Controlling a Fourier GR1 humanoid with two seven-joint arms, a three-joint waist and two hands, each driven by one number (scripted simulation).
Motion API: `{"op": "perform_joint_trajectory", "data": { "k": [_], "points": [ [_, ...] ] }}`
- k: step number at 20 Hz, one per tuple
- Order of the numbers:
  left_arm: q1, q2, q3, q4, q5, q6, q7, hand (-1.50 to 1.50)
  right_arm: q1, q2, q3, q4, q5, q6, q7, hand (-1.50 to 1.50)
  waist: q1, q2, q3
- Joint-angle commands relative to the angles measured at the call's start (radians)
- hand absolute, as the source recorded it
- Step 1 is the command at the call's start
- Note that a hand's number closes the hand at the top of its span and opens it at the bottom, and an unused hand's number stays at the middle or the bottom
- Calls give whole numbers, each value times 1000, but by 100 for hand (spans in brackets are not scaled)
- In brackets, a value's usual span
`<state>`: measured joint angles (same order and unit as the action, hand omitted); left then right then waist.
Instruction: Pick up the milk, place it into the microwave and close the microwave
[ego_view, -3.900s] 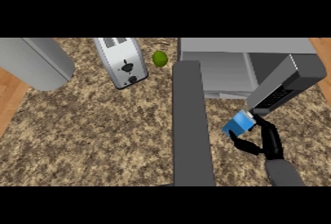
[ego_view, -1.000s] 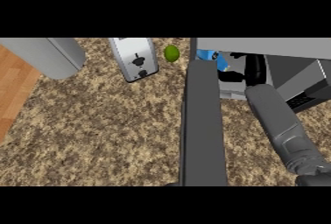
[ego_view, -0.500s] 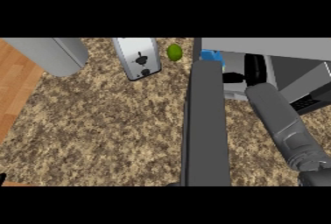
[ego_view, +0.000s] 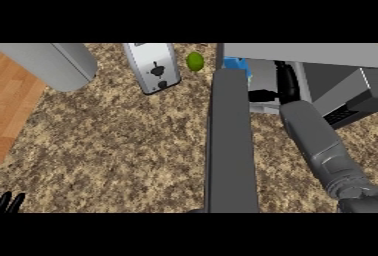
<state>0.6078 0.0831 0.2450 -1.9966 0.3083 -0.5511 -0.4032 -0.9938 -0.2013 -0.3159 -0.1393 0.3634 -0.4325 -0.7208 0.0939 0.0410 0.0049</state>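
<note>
Milk carton (ego_view: 238, 65) now sits inside microwave (ego_view: 295, 52) — right hand (ego_view: 284, 82) drawing back, finger state unclear; door (ego_view: 230, 140) still open.

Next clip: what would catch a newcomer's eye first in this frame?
First, the long grey microwave door standing open down the middle of the view. Beside it, the right forearm reaches into the microwave at upper right, where the blue milk shows by the door's far end. A green lime and a toaster lie upper centre.
</note>
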Motion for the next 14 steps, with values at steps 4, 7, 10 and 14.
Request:
{"op": "perform_joint_trajectory", "data": {
  "k": [4,7,10,14],
  "points": [
    [31,-31,-63,-54,-24,-16,23,-150,56,10,-47,0,-55,141,-112,-150,-24,-14,-1],
    [34,-80,-142,-84,-106,12,34,-150,77,37,-47,-6,-59,160,-149,-150,-40,-21,-2],
    [26,-54,-117,-79,-81,-15,28,-150,85,27,-59,-19,-84,239,-146,-150,-58,-30,-3],
    [38,-82,-195,-156,-141,18,83,-150,177,32,-48,-48,-94,292,-193,-150,-81,-39,-4]
  ]
}}
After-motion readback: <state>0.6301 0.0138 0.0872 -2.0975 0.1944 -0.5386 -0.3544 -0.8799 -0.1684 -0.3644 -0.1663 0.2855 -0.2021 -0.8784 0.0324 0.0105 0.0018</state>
